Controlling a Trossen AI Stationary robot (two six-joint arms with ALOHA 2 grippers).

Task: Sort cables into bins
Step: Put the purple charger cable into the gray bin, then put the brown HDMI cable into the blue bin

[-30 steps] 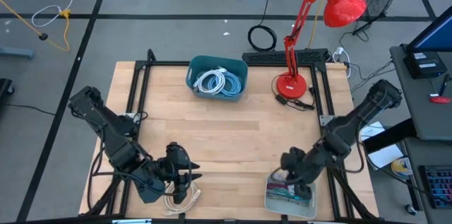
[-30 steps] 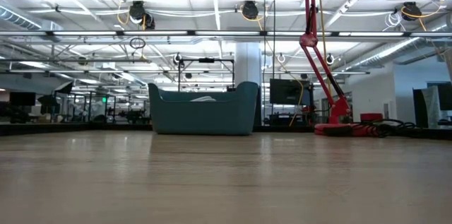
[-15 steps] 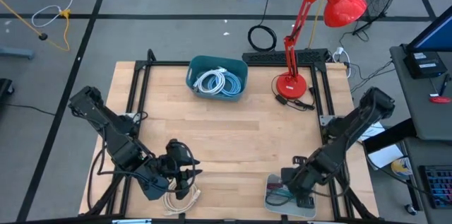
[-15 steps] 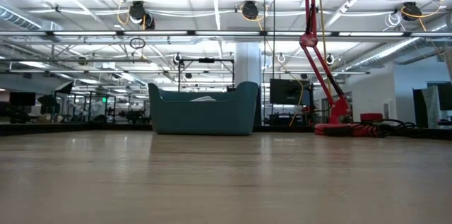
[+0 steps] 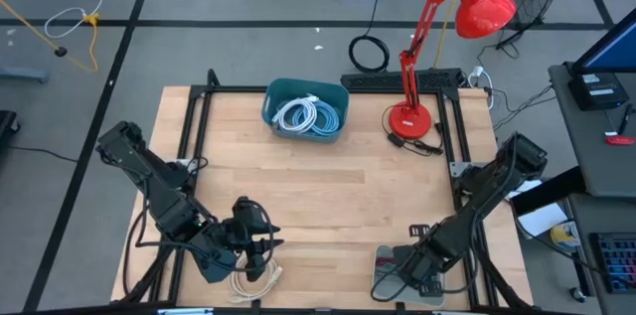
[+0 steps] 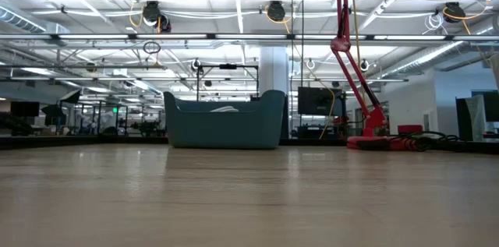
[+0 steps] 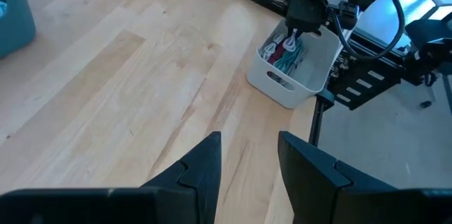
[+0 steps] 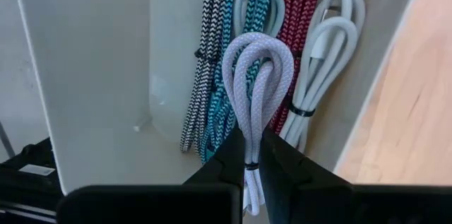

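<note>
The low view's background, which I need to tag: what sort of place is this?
Probably an open-plan robotics lab or workshop: exposed ceiling pipes, more metal-framed rigs far behind the dark teal tub, and a monitor.

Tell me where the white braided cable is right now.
The white braided cable is pinched in the right gripper, held over the pale grey tray at the table's near right corner.

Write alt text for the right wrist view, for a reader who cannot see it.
The right gripper holds a folded pale lavender cable above the pale grey tray. In the tray lie bundled cables: black-and-white braided, teal, maroon and white. Wooden tabletop shows beside the tray.
</note>
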